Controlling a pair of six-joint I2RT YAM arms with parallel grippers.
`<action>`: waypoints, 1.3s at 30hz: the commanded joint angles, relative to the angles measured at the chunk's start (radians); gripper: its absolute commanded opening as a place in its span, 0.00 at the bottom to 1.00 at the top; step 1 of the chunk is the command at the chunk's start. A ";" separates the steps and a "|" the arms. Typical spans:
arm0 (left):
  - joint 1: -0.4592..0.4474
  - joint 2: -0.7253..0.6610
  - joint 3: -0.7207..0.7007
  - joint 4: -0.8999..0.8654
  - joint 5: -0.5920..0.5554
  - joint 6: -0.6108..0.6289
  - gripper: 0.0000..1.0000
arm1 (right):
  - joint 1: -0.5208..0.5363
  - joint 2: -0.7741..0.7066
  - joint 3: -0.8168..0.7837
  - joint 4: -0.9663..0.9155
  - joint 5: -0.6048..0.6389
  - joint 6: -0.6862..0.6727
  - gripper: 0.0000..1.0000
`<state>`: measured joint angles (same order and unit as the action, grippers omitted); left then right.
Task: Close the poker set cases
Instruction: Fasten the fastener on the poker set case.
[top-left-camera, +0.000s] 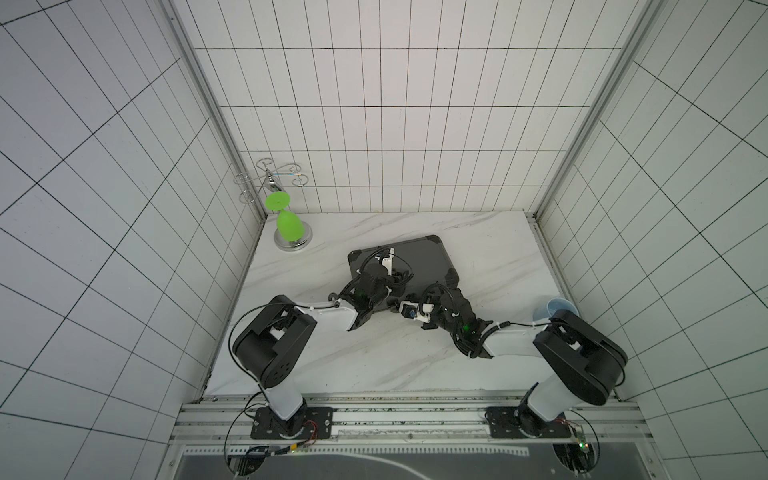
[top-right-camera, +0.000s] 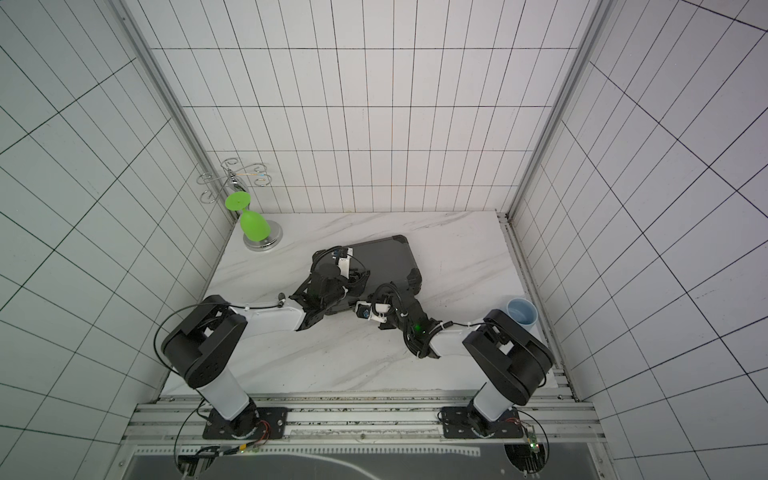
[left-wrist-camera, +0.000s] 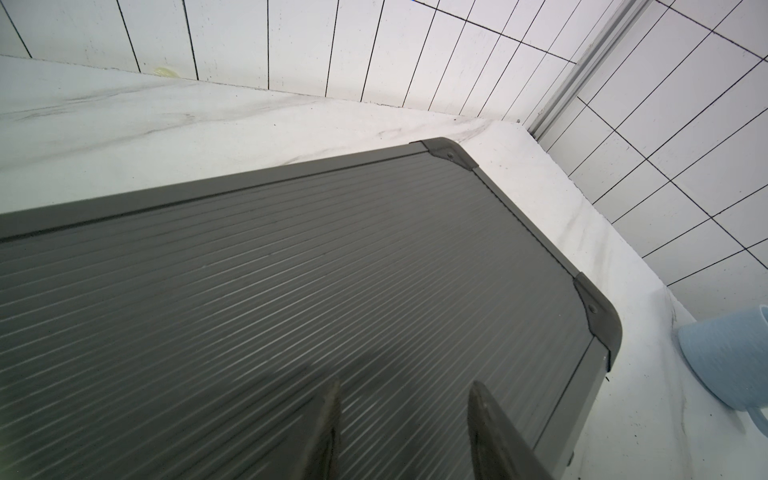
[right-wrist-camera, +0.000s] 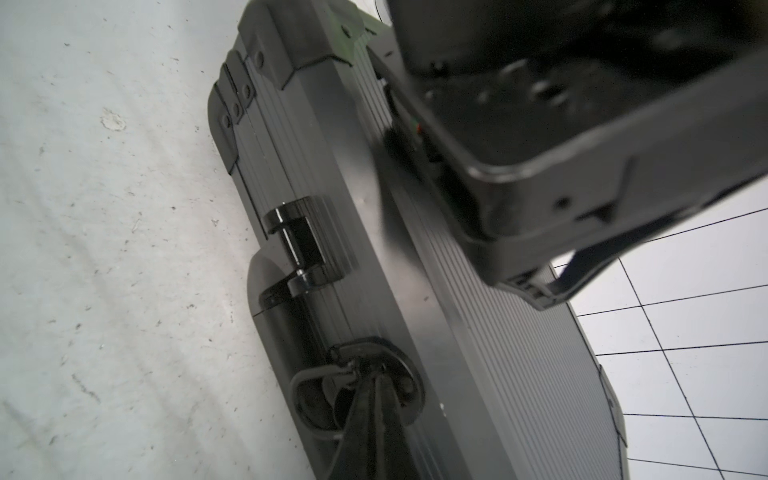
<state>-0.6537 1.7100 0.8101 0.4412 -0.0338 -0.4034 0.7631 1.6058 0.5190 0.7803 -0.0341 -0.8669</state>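
Note:
The poker set case (top-left-camera: 419, 257) (top-right-camera: 386, 257) lies flat on the marble table with its ribbed dark grey lid down, so its inside is hidden. My left gripper (left-wrist-camera: 403, 386) (top-left-camera: 400, 276) hovers over the lid (left-wrist-camera: 291, 270), open, with nothing between its fingers. My right gripper (right-wrist-camera: 374, 374) (top-left-camera: 434, 291) is at the case's front edge, shut. Its tips rest against a round black latch (right-wrist-camera: 399, 386) with a wire loop, beside the black handle (right-wrist-camera: 291, 241). Whether the latch is fastened I cannot tell.
A pale blue cup (top-left-camera: 557, 311) (top-right-camera: 521, 316) (left-wrist-camera: 727, 365) stands by the right wall near the right arm. At the back left, a green wine glass (top-left-camera: 286, 224) hangs upside down from a chrome rack (top-left-camera: 270, 174). Tiled walls enclose the table on three sides.

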 joint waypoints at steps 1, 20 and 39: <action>-0.007 0.048 -0.065 -0.245 0.021 -0.033 0.50 | 0.027 0.064 0.004 -0.001 0.008 0.032 0.00; -0.004 0.027 -0.071 -0.253 0.008 -0.028 0.49 | 0.035 -0.112 -0.066 0.067 0.066 0.139 0.28; -0.003 0.013 -0.075 -0.248 0.008 -0.026 0.49 | 0.044 -0.134 -0.099 -0.058 0.074 0.148 0.37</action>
<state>-0.6521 1.6821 0.7925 0.4198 -0.0433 -0.4030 0.7963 1.4593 0.4690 0.7254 0.0284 -0.7357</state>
